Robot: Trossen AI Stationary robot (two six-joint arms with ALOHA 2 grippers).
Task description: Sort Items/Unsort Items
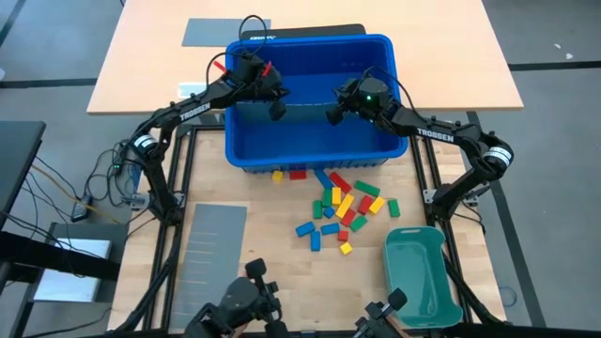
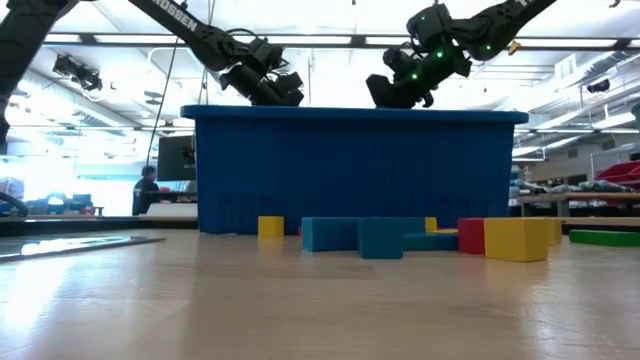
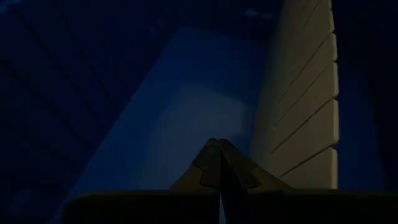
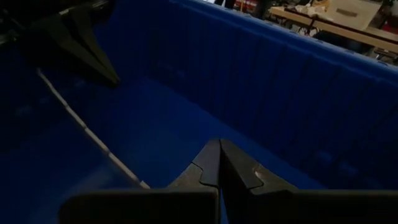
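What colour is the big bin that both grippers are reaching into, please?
Blue bin; clearest in the high view.

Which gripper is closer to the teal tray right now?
Right. The right gripper hangs over the blue bin, up-table from the teal tray; the left gripper hangs farther across it.

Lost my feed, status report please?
Both claws, left and right, shut, empty, over blue bin. Blocks scattered on table. Bin doesn't block reach.
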